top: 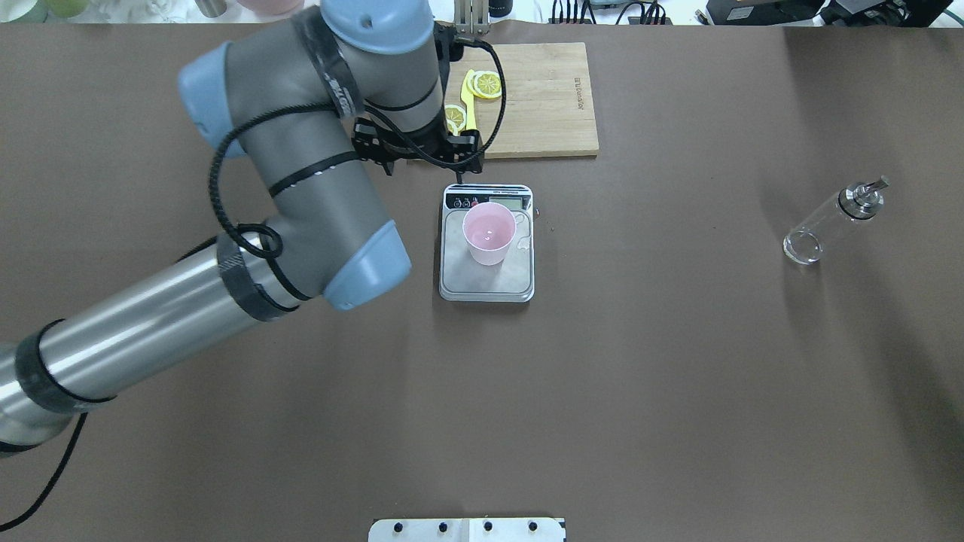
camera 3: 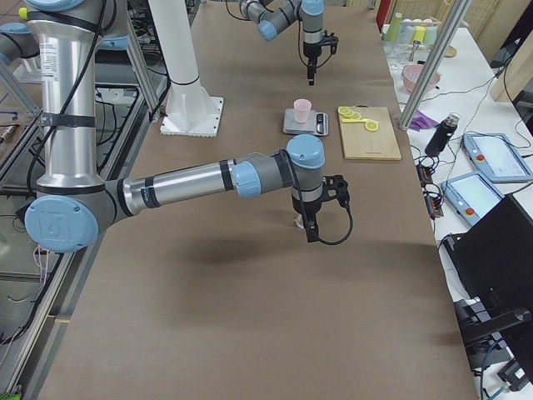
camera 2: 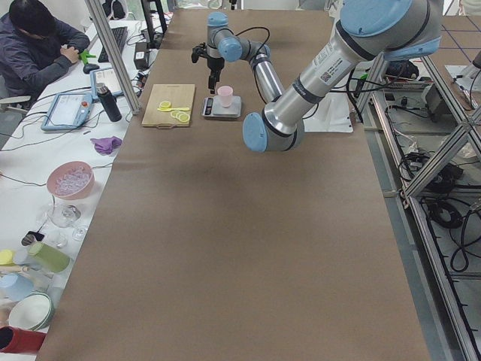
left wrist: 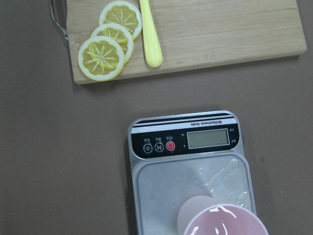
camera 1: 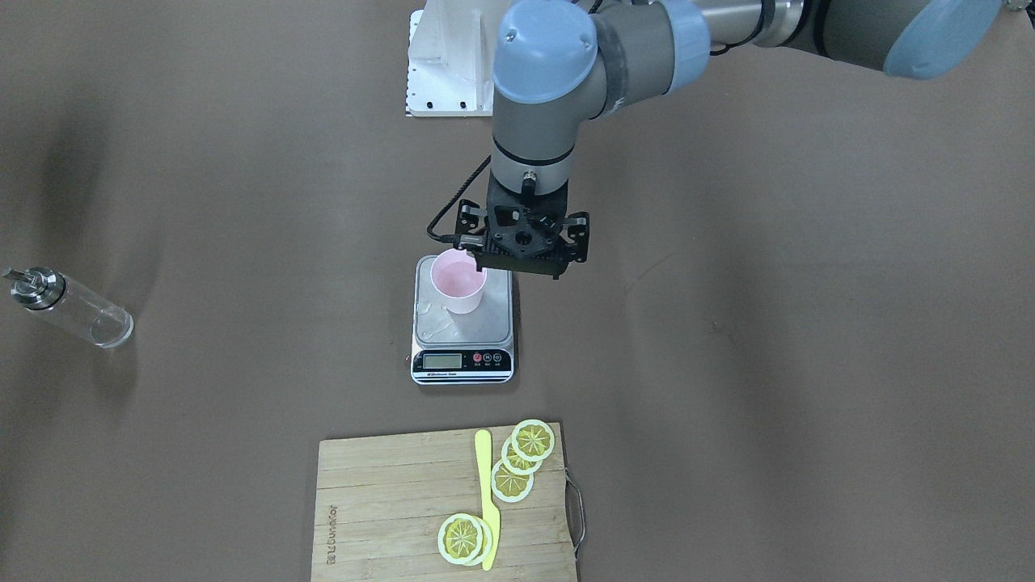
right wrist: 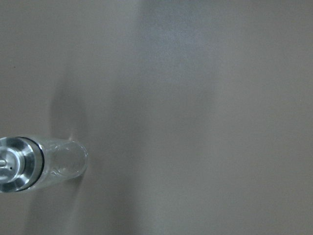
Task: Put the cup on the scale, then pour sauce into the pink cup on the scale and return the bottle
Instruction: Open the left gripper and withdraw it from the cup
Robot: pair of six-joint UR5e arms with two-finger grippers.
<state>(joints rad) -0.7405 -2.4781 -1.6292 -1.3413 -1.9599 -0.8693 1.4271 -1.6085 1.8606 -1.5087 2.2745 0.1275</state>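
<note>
The pink cup stands upright on the scale; it also shows in the overhead view and at the bottom of the left wrist view. My left gripper hangs open and empty above the scale's edge, on my left of the cup and clear of it. The clear bottle with its metal pourer cap stands far off on my right. It shows at the left edge of the right wrist view. My right gripper hovers beside it; I cannot tell whether it is open.
A bamboo cutting board with lemon slices and a yellow knife lies just beyond the scale. A white mounting plate sits at my base. A person sits at the cluttered side table.
</note>
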